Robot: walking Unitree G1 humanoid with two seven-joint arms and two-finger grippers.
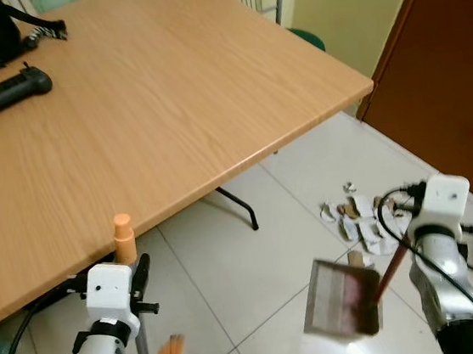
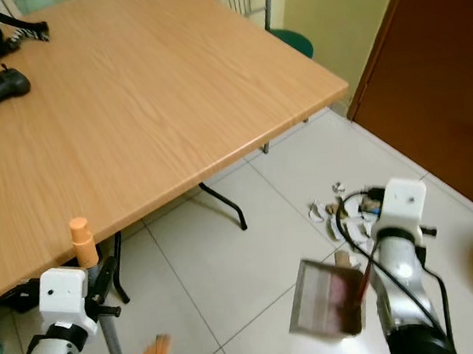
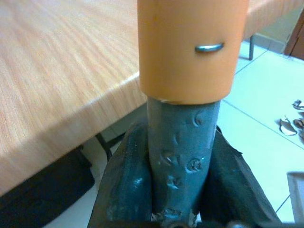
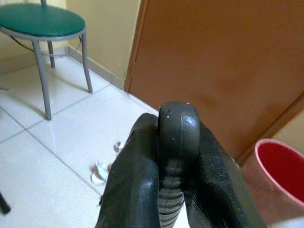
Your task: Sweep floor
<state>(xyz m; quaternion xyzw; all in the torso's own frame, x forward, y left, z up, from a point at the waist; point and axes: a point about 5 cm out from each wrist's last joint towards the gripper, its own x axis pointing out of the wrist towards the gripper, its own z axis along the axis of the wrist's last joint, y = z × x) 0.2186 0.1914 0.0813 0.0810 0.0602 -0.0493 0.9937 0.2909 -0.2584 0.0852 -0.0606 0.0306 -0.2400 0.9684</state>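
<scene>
1. Overhead, the wooden table [image 1: 150, 93] spans the tiled floor [image 1: 248, 278]; paper scraps [image 1: 357, 219] lie beyond its corner.
2. Nearer, right gripper [image 4: 164, 190] clamps the dustpan [image 1: 340, 298] handle.
3. Beside the table's edge, left gripper [image 3: 178, 190] clamps the broom pole [image 3: 183, 142].
</scene>
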